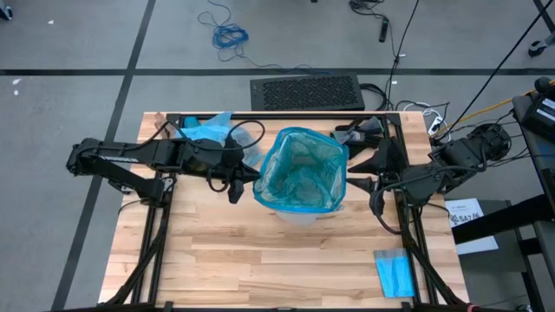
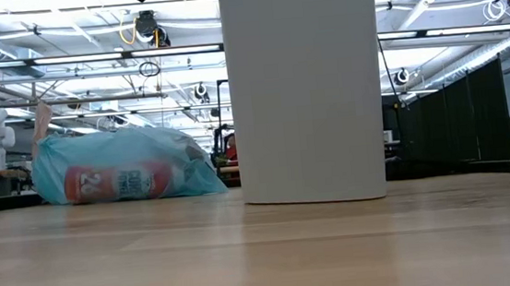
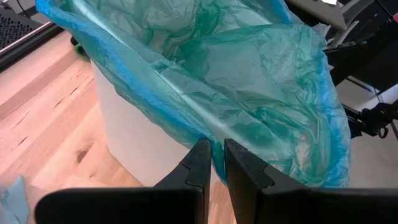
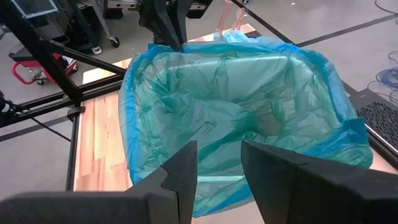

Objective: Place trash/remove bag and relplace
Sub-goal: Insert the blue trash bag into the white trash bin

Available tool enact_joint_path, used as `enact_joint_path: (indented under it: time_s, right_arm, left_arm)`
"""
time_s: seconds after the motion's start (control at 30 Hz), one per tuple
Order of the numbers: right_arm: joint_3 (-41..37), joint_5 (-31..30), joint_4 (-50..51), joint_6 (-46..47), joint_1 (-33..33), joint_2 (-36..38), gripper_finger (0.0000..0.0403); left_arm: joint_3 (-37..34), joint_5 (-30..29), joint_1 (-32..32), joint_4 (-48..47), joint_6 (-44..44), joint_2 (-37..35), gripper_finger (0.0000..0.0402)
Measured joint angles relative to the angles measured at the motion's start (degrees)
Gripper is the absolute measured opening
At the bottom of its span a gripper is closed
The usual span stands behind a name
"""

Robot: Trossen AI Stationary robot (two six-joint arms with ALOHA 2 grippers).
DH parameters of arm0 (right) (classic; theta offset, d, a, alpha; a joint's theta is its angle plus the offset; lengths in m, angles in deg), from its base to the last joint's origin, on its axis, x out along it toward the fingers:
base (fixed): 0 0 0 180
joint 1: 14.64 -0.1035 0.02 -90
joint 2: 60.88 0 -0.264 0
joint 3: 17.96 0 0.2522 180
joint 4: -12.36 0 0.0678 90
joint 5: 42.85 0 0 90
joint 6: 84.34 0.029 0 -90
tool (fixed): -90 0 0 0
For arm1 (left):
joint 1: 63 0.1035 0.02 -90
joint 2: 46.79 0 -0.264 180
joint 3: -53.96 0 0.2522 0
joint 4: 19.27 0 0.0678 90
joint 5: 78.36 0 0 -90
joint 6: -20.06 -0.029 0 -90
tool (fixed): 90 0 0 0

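High view: white bin (image 1: 299, 212) at frame centre on the tabletop (image 1: 260, 269), lined with a teal bag (image 1: 299, 169).
Left hand: my left hand (image 1: 251, 173) sits at the liner's left rim, fingers (image 3: 199, 171) nearly together, not yet pinching the plastic edge.
Right hand: my right hand (image 1: 360, 184) sits just right of the bin, fingers (image 4: 180, 171) parted, gripping nothing.
Old bag: light-blue bag (image 2: 124, 178) with trash inside lies at upper left of the tabletop.
Extra: folded blue sheet (image 1: 395, 272) at lower right.

Pale wooden table (image 1: 260, 260) with white bin (image 2: 308, 111), filled bag (image 2: 124, 178), folded blue sheet (image 1: 395, 272).
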Motion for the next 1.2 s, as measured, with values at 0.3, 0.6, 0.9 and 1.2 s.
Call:
enact_joint_path:
  time_s: [0.3,0.6,0.9,1.2]
  right_arm:
    - [0.00,-2.97,0.00,-0.50,3.09,1.34,0.0118]
    - [0.00,-2.91,0.00,-1.06,4.98,1.64,0.0118]
    - [0.00,-3.00,-0.36,-1.18,8.50,1.44,0.0118]
    - [0.00,-2.50,-0.48,-1.71,10.83,1.40,0.0118]
  left_arm:
    - [0.01,-0.93,0.00,1.09,0.73,0.04,0.0043]
    - [0.02,0.39,0.00,8.37,4.35,0.07,0.0043]
    - [0.02,3.40,-0.02,8.21,-1.06,0.09,0.0043]
    - [0.07,4.26,1.81,-0.91,-1.93,-0.33,0.0043]
